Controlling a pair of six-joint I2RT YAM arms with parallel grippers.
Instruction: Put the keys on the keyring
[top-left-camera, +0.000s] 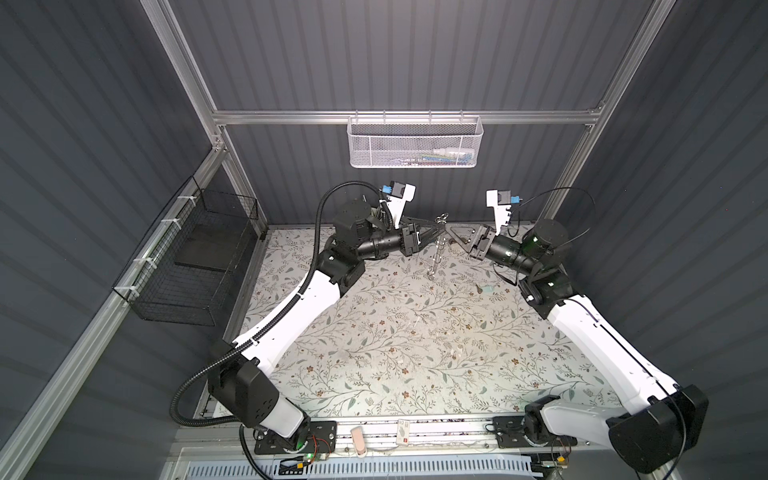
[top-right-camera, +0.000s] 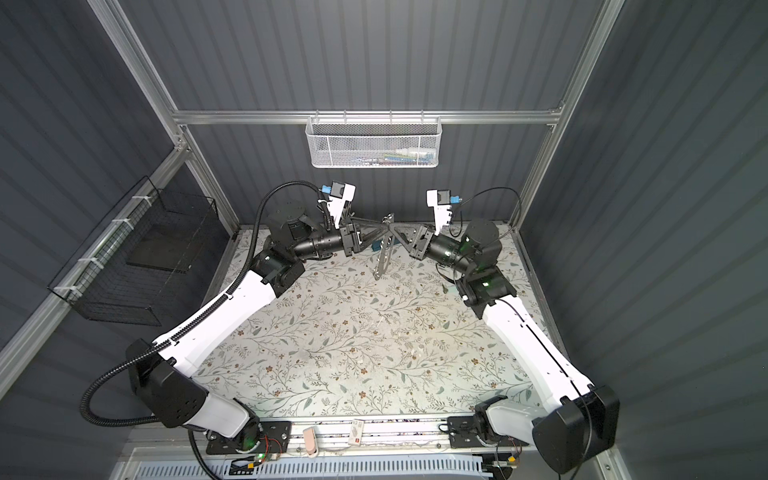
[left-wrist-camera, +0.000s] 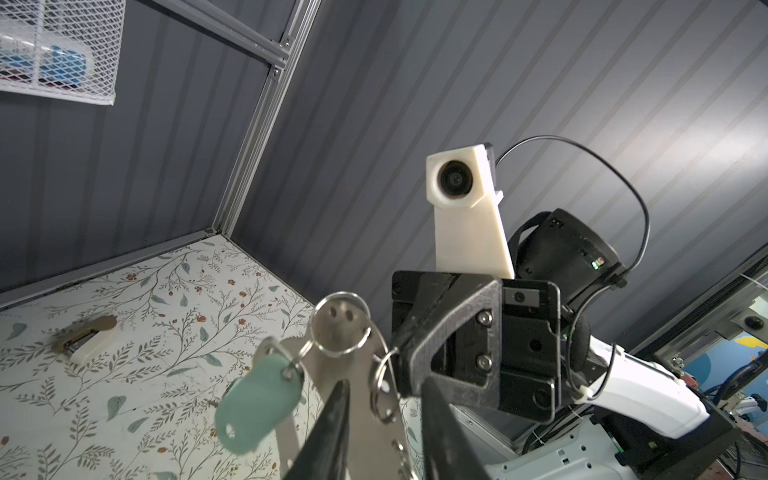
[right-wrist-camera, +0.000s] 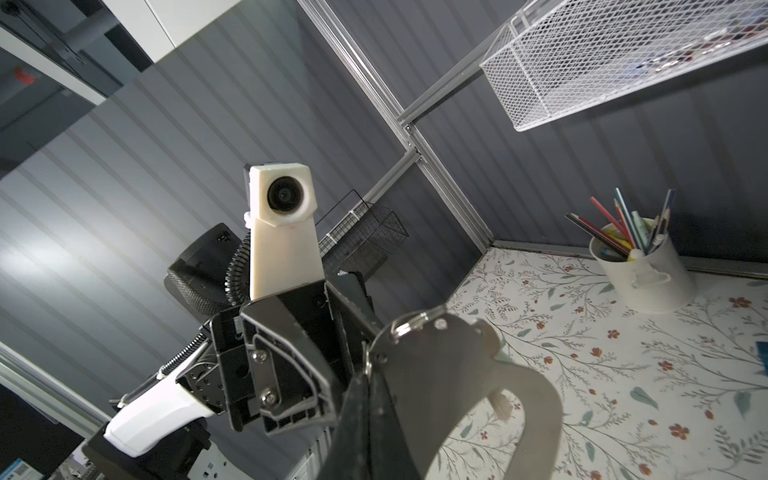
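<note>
The flat, grey metal keyring (right-wrist-camera: 449, 365) is pinched by the tightly closed right gripper (right-wrist-camera: 368, 386); the left gripper (left-wrist-camera: 385, 382) is parted loosely around its ringed edge.

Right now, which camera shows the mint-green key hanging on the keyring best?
The left wrist view: the mint-green key hangs up close from the keyring. In both top views the keyring is a thin edge-on strip and the key barely shows. The right wrist view shows mainly the keyring's plate.

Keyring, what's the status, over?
Right gripper shut on keyring, held aloft. Left gripper open, straddling it. One mint-tagged key already hangs from it. Nothing in the way.
</note>
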